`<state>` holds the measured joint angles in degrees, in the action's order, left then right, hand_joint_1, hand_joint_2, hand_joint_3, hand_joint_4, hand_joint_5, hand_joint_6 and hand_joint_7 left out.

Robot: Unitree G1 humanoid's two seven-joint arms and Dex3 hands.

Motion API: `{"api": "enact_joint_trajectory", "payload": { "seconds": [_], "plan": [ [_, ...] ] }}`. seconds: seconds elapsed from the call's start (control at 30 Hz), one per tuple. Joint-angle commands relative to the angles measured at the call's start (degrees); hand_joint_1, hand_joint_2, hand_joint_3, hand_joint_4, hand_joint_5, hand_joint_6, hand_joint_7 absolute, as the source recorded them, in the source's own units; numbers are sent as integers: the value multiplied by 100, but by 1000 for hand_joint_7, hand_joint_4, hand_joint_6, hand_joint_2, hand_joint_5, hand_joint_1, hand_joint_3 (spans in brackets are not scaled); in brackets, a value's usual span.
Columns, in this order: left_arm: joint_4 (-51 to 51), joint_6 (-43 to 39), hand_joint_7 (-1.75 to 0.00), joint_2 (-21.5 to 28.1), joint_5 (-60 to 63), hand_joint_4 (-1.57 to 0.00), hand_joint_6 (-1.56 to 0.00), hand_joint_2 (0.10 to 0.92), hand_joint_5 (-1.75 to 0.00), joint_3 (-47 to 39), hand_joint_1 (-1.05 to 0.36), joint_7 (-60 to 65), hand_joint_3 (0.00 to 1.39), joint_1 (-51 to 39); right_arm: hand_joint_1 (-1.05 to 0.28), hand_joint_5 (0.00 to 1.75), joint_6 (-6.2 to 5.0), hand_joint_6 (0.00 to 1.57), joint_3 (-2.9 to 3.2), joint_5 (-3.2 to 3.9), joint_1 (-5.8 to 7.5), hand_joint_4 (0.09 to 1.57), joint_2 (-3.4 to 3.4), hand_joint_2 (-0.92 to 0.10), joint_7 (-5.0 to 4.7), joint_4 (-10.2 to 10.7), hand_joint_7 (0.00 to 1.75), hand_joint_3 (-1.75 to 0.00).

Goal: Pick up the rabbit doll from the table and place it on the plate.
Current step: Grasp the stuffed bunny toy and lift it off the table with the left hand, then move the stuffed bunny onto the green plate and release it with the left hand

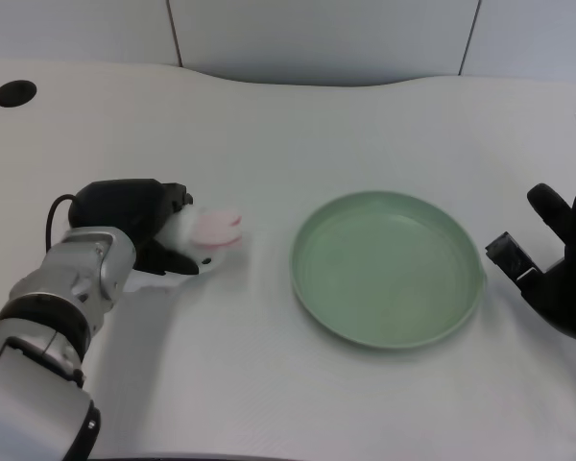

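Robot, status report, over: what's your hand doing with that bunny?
Left hand wrapped around rabbit doll, low at the table. Green plate empty, to the right. Nothing between them.

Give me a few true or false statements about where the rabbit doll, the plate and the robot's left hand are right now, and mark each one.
1. The rabbit doll lies on the plate. False: it is at the left hand, on the table left of the plate.
2. The green plate has nothing on it. True.
3. The left hand's fingers are around the doll. True.
4. The doll is blue. False: it is white and pink.
5. The plate sits to the left of the left hand. False: it sits to its right.
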<state>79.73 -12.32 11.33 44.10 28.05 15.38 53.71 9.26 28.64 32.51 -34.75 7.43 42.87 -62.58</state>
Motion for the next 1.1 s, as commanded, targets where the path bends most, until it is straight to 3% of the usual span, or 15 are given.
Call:
{"api": "enact_joint_trajectory", "payload": {
  "seconds": [0.03, 0.8, 0.83, 0.87, 0.93, 1.1],
  "plan": [
    [60, 52, -591, -3, 68, -828, -918, 920, -1058, 81, -673, 63, 198, -90, -644, 1746, 16, 568, 40, 27, 89, 616, 48, -921, 26, 68, 1690, -326],
    [62, 54, -612, -2, 49, -829, -917, 921, -1075, 109, -672, 73, 214, -89, -644, 1746, 19, 563, 39, 29, 92, 613, 47, -921, 25, 73, 1696, -327],
    [18, -183, -612, 30, -58, -829, -917, 921, -1075, 3, -672, 21, 214, 269, -644, 1746, 27, 563, 49, 45, 96, 613, 42, -921, 35, 88, 1696, -327],
    [-14, -363, -492, 55, -138, -825, -901, 921, -990, -78, -575, -18, 258, 538, -640, 1746, 34, 575, 56, 58, 99, 617, 39, -921, 42, 99, 1699, -332],
    [-46, -612, -417, 111, -220, -826, -900, 921, -939, -184, -522, -39, 282, 864, -639, 1746, 43, 582, 68, 75, 103, 620, 35, -921, 48, 112, 1699, -336],
    [-20, -741, -438, 160, -238, -877, -974, 921, -1068, -218, -482, -16, 287, 965, -637, 1746, 49, 587, 75, 80, 106, 622, 33, -921, 43, 123, 1685, -334]
  ]
}}
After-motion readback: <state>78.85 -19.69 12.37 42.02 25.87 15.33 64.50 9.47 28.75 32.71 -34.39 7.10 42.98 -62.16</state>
